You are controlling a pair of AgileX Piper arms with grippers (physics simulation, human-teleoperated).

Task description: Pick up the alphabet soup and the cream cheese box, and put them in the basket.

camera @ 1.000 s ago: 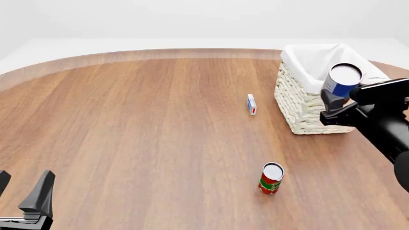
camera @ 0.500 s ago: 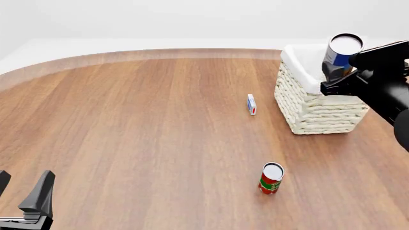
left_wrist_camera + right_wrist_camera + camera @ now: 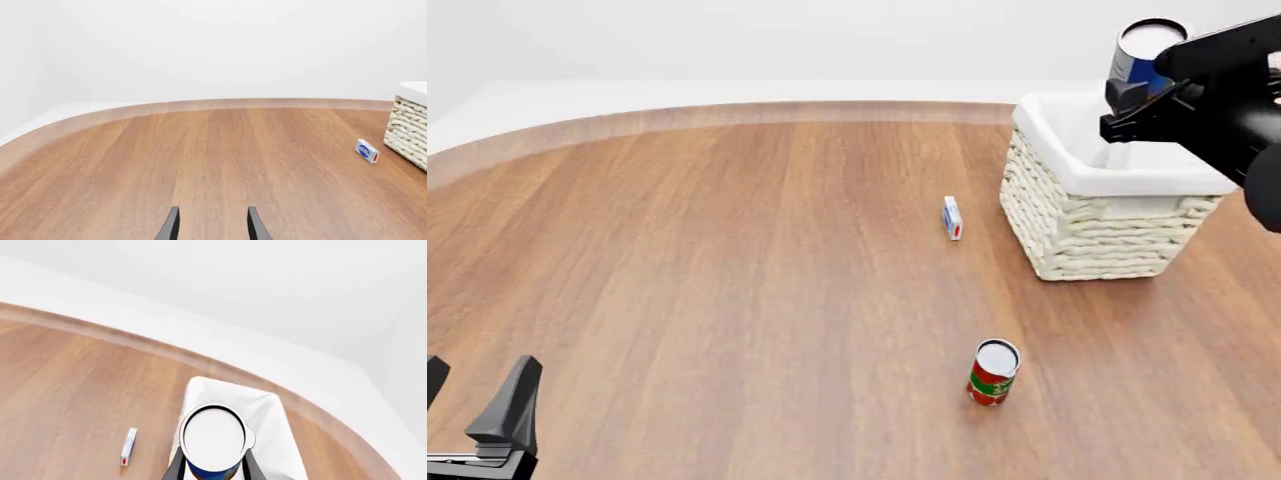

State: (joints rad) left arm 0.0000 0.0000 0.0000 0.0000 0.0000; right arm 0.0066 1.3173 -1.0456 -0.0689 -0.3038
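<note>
My right gripper (image 3: 1137,88) is shut on the alphabet soup (image 3: 1144,52), a can with a pale top and blue label, held in the air over the basket (image 3: 1094,225), a cream woven one with white liner. From the right wrist, the soup (image 3: 215,438) hangs above the basket (image 3: 273,410), with the cream cheese box (image 3: 129,446) on the wood beside it. That small blue and white box (image 3: 953,217) lies left of the basket, also seen as the box (image 3: 367,151) near the basket (image 3: 408,125). My left gripper (image 3: 474,405) stays open at the near left, its fingers (image 3: 171,226) apart.
A red-and-green labelled can (image 3: 993,372) stands upright on the wooden table (image 3: 721,260), nearer to me than the basket. The table's curved far edge runs behind the basket.
My right gripper has lifted the alphabet soup higher and farther back, from in front of the basket's near wall to above its opening. The left arm has not moved.
</note>
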